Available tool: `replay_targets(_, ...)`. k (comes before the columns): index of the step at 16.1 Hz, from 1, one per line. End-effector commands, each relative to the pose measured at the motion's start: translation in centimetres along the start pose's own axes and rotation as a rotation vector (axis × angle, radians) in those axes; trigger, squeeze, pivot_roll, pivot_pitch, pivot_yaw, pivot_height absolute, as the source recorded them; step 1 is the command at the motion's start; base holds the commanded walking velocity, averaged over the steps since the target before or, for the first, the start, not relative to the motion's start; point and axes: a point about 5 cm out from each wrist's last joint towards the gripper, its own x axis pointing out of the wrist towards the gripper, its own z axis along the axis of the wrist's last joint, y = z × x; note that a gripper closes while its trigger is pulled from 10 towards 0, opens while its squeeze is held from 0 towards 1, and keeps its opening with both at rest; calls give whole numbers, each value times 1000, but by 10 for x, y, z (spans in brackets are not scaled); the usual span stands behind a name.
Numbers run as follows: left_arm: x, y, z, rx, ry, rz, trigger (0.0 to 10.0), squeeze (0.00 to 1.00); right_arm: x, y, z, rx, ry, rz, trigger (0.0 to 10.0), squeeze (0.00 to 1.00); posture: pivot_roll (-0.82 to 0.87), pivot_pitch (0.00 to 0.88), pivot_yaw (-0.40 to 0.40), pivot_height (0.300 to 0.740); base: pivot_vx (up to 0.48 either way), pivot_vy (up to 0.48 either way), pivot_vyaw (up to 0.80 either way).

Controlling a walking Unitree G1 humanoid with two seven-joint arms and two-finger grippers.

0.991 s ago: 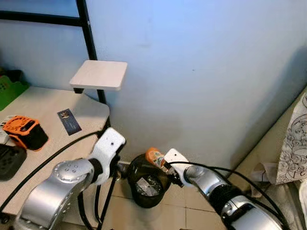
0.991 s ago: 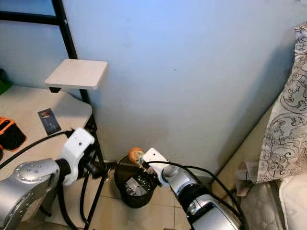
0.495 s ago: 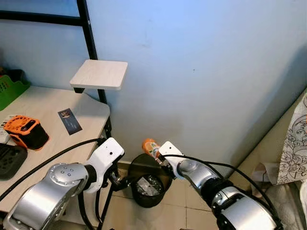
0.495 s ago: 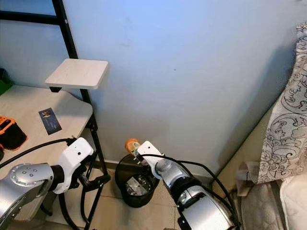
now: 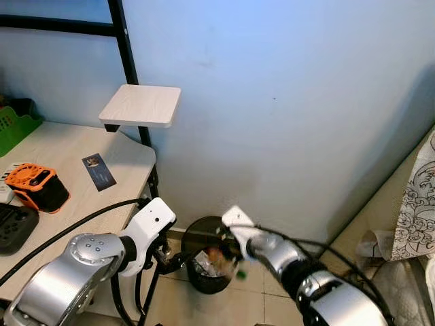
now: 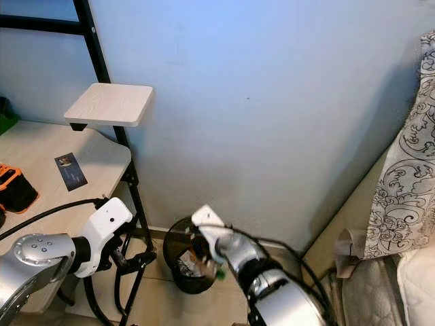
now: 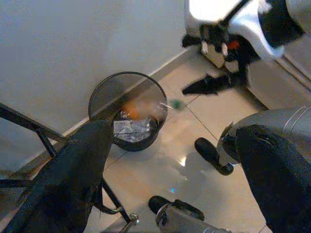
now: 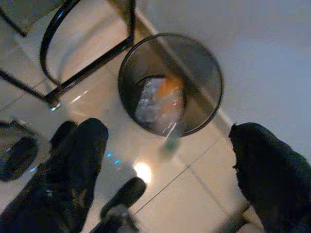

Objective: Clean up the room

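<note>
Right claw (image 8: 165,160) now stands with its two black fingers spread wide and nothing between them, poised over the black mesh bin (image 5: 207,261); half a second ago you had an orange bottle pinched in that claw above the bin's rim, and now the bottle (image 7: 141,108) is a blurred orange streak at the mouth of the bin, with its green end (image 5: 239,274) smeared near the rim; you have let it go and it is falling. Judging from the wrist views, the drop looks aimed into the bin, where crumpled clear wrapping (image 8: 155,104) already lies, though the blur keeps you from saying it has settled inside; the green tip reads close to the rim, so watch whether it clips the edge and tumbles onto the tiles. If it lands, that piece of rubbish is done and you can turn to the rest.

Your left claw (image 5: 178,258) hangs beside the bin, near the black table leg; its fingers look parted and hold nothing.

The floor (image 7: 194,145) is glossy beige tile, bright with reflections, under a plain pale blue wall (image 5: 285,102); the bin sits against that wall. To your left the light wooden table (image 5: 122,159) carries an orange and black device (image 5: 35,187), a dark card (image 5: 98,172) and a black object (image 5: 15,229) at the edge of view; a green basket (image 5: 15,125) sits at its far side, and a small white shelf (image 5: 141,105) juts from a black frame above. A patterned cloth (image 6: 406,170) hangs at your right.
</note>
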Motion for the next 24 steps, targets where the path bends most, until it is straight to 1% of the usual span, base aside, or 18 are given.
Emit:
replay_targets(1, -2, 0, 1, 7, -8, 8, 10000, 0, -1, -3, -2, 34, -13, -7, 10000, 1000, -55, 0, -26, 740, 0, 0, 0)
replay_targets(3, -1, 1, 4, 2, -32, 38, 10000, 0, -4, -13, -7, 79, -58, -20, 10000, 1000, -57, 0, -21, 740, 0, 0, 0)
replay_targets(4, 1, 3, 7, 14, -67, 70, 10000, 0, -7, -22, -9, 98, -88, -45, 10000, 1000, -62, 0, -19, 740, 0, 0, 0)
replay_targets(6, 3, 6, 11, 11, -103, 140, 10000, 0, -11, -31, -8, 132, -136, -64, 10000, 1000, -66, 0, -14, 740, 0, 0, 0)
replay_targets(7, 8, 16, 18, -26, -203, 324, 10000, 0, -22, -46, -5, 200, -236, -95, 10000, 1000, -77, 0, -13, 740, 0, 0, 0)
replay_targets(8, 9, 19, 21, -48, -249, 375, 10000, 0, -28, -52, -4, 228, -282, -114, 10000, 1000, -77, 0, -13, 740, 0, 0, 0)
replay_targets(11, 8, 28, 33, -111, -397, 473, 10000, 0, -59, -64, 5, 331, -481, -207, 10000, 1000, -96, 0, -11, 740, 0, 0, 0)
replay_targets(12, 5, 26, 38, -173, -477, 467, 10000, 0, -83, -68, 9, 418, -606, -302, 10000, 1000, -108, 0, -17, 740, 0, 0, 0)
replay_targets(13, 4, 26, 39, -186, -498, 459, 10000, 0, -90, -69, 9, 450, -633, -332, 10000, 1000, -108, 0, -17, 740, 0, 0, 0)
replay_targets(14, 2, 23, 41, -169, -506, 456, 10000, 0, -104, -70, 7, 524, -673, -406, 10000, 1000, -110, 0, -25, 740, 0, 0, -800)
replay_targets(16, 3, 22, 41, -225, -535, 434, 10000, 0, -118, -69, 4, 571, -696, -468, 10000, 1000, -110, 0, -24, 740, 0, 0, -800)
replay_targets(18, 2, 25, 41, -196, -534, 461, 10000, 0, -124, -70, 2, 590, -695, -495, 10000, 1000, -114, 0, -21, 740, 0, 0, -800)
replay_targets(19, 2, 32, 37, -166, -494, 558, 10000, 0, -130, -71, 0, 609, -692, -515, 10000, 1000, -121, 0, -16, 740, 0, 0, -800)
replay_targets(20, 1, 36, 35, -161, -478, 592, 10000, 0, -133, -72, -2, 607, -678, -522, 10000, 890, -117, 0, -21, 740, 0, 0, -800)
replay_targets(21, 1, 35, 33, -173, -463, 574, 10000, 0, -134, -72, -2, 607, -672, -524, 10000, 471, -112, 0, -25, 740, 0, 0, -800)
replay_targets(22, 2, 34, 30, -184, -450, 556, 10000, 0, -134, -71, -2, 607, -668, -523, 10000, 133, -105, 0, -29, 740, 0, 0, -800)
replay_targets(23, 3, 31, 24, -217, -416, 531, 10000, 0, -136, -70, -1, 602, -662, -512, 10000, 0, -102, 0, -28, 740, 0, 0, -800)
replay_targets(24, 5, 28, 17, -222, -372, 518, 10000, 0, -136, -68, 1, 601, -660, -500, 10000, 0, -99, 0, -28, 740, 0, 0, -800)
